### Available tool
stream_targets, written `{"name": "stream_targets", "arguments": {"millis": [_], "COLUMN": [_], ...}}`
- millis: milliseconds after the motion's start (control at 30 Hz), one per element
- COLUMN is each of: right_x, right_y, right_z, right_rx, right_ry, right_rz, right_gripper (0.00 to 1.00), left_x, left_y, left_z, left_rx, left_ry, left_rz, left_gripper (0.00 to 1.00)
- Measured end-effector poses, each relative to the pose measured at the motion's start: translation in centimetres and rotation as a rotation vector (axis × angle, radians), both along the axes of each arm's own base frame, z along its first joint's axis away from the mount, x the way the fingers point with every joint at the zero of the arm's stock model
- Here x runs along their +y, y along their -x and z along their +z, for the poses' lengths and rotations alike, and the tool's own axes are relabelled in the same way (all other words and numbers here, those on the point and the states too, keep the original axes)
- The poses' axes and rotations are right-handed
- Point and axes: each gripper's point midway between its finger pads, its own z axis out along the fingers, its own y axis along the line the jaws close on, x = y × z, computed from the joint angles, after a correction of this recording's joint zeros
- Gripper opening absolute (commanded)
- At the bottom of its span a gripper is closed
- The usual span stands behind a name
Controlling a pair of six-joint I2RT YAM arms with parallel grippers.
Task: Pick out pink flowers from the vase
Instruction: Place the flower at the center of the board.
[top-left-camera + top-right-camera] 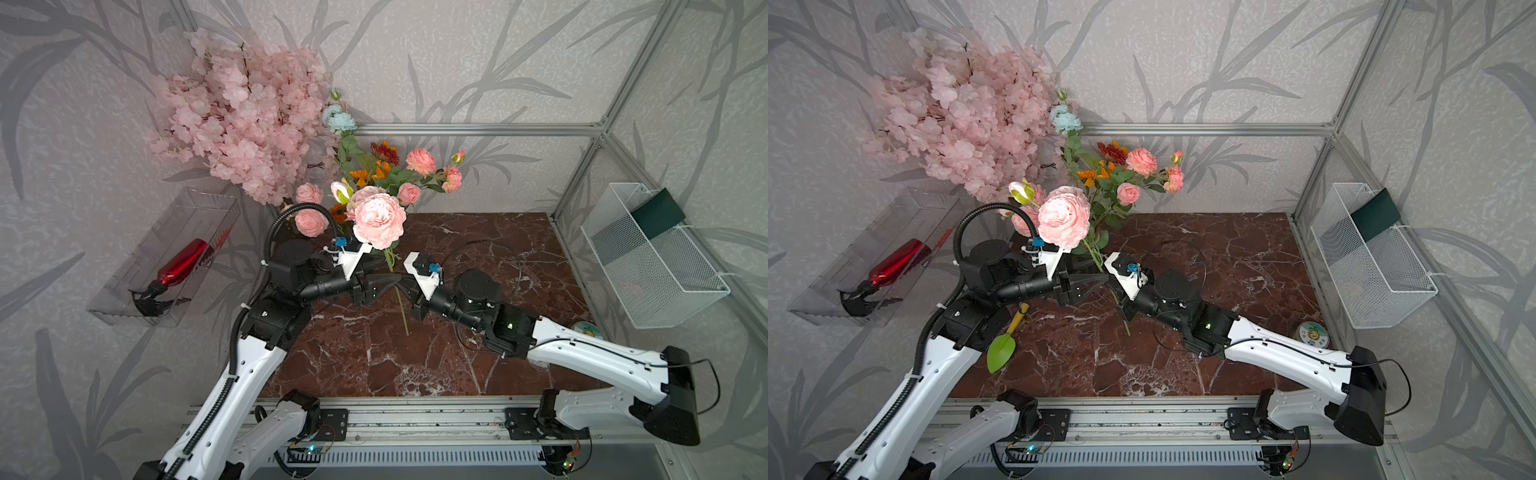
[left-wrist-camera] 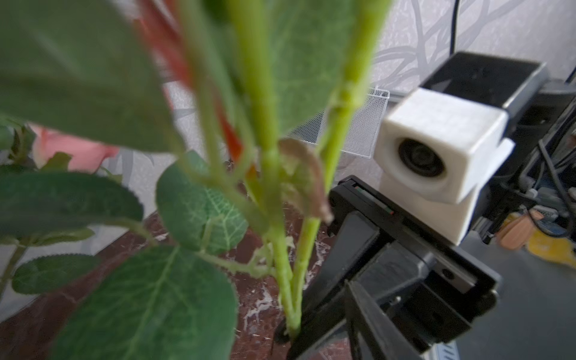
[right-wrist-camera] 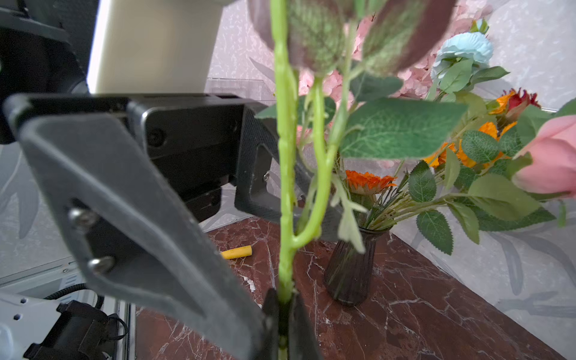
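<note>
While right gripper (image 3: 283, 316) is clenched on the pink flower's (image 1: 379, 220) stem (image 3: 285, 187), left gripper (image 1: 390, 281) sits released beside that stem; flower upright, out of the vase (image 3: 349, 271) nearby.

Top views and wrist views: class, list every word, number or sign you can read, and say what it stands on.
No text can be read in any view.
Round tin: a printed design on top, too small and blurred to read.
Red bottle: no label shows.
</note>
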Motion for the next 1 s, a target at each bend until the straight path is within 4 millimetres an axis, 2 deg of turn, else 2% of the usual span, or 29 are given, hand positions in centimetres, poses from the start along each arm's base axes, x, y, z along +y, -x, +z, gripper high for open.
{"name": "stream_targets", "arguments": {"millis": [67, 100, 200, 300, 433, 500, 667, 767, 867, 1000], "right_x": [-0.9, -1.4, -3.6, -6.5, -11.4, -14.2, -22.4, -26.0, -28.2, -29.3], "right_y": [0.2, 0.3, 0.3, -0.1, -1.4, -2.4, -5.1, -6.1, -6.9, -8.1], "right_z": [0.3, 0.4, 1.0, 1.4, 0.8, 0.1, -3.0, -5.4, -8.1, -12.2], "right_rx": [-0.007, -0.010, -0.013, -0.008, 0.017, 0.047, 0.181, 0.273, 0.359, 0.470], "right_ry": [-0.005, -0.006, -0.005, 0.014, 0.075, 0.104, 0.163, 0.208, 0.271, 0.376], "right_rz": [-0.014, -0.023, -0.075, -0.177, -0.367, -0.466, -0.750, -0.875, -0.954, -1.000], "right_gripper": [0.00, 0.00, 0.00, 0.00, 0.00, 0.00, 0.00, 0.00, 0.00, 0.00], "left_x": [0.4, 0.5, 0.9, 1.3, 1.7, 1.7, 1.6, 1.1, 0.7, 0.7], "left_y": [0.4, 0.6, 1.0, 0.8, 0.1, -0.4, -1.8, -2.8, -3.9, -5.3], "left_z": [0.1, 0.0, -0.5, -1.9, -4.4, -5.0, -5.2, -5.9, -7.8, -10.6], "left_rx": [-0.023, -0.028, -0.036, -0.033, -0.018, -0.014, -0.052, -0.070, -0.073, -0.043], "left_ry": [-0.008, -0.009, -0.011, -0.012, -0.036, -0.051, -0.079, -0.113, -0.173, -0.259], "left_rz": [0.017, 0.021, 0.041, 0.083, 0.146, 0.183, 0.270, 0.309, 0.352, 0.404], "left_gripper": [0.96, 0.99, 0.99, 0.99, 0.99, 0.99, 0.99, 0.99, 0.99, 0.99]}}
